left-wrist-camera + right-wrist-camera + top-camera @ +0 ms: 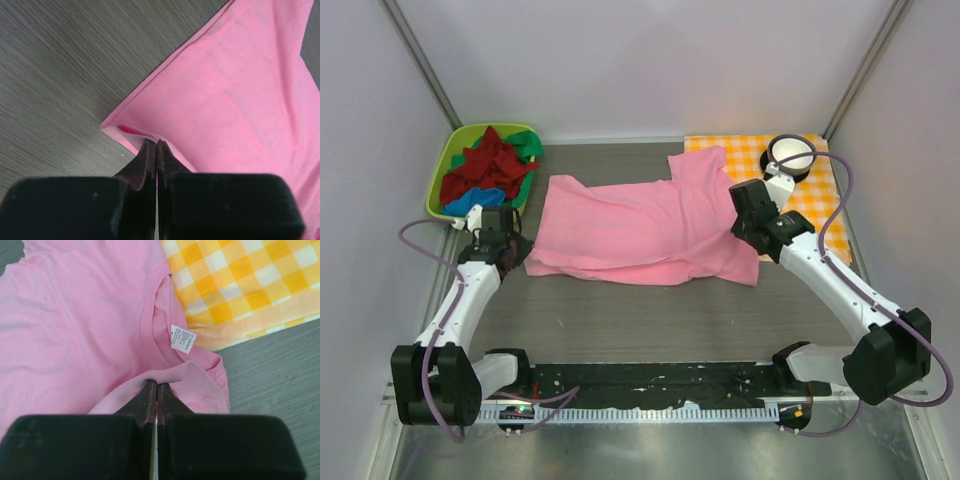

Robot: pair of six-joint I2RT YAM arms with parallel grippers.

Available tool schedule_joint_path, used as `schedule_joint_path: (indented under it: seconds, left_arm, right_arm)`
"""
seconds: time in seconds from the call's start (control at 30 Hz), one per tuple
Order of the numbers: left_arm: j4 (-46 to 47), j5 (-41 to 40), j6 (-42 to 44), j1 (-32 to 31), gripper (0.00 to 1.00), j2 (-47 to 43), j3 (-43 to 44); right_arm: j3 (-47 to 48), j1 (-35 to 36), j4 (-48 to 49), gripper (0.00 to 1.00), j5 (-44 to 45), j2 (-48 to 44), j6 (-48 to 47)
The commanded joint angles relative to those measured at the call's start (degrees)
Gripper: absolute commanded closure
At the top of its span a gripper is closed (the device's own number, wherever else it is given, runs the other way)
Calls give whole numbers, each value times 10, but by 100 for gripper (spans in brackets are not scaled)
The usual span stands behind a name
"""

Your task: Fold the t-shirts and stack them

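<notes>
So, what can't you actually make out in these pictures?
- Print on the label in the pink t-shirt collar, right wrist view: too small to read.
- Number of t-shirts in the green basket, top view: heaped over one another.
- How much cloth the left end effector pinches, left wrist view: hidden inside its shut grip.
- Round white object on the checked cloth, top view: too small to identify.

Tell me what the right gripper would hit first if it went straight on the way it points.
Probably the pink t-shirt: the right gripper is shut on a fold of it, and its collar lies ahead, though depth is unclear.
</notes>
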Motion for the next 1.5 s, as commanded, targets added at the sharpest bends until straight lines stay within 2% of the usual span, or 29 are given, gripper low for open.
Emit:
schedule_joint_path:
  seconds: [0.0,0.37,0.77,1.03,1.47]
  left_arm:
    - [29,-20,0,6,100,1,32]
    - [45,-12,2,6,100,48,45]
    - [70,-9,-25,6,100,108,54]
    - [67,-8,-32,6,100,134,96]
    - [79,-2,-29,6,100,174,111]
  right_arm:
    - [27,-20,40,99,-36,15,-31]
    - [82,-21,73,99,-87,87,-50]
    - [172,-28,78,99,-76,184,-59]
    - [156,-49,78,99,-60,199,-52]
    - [125,-61,83,99,-37,179,-46]
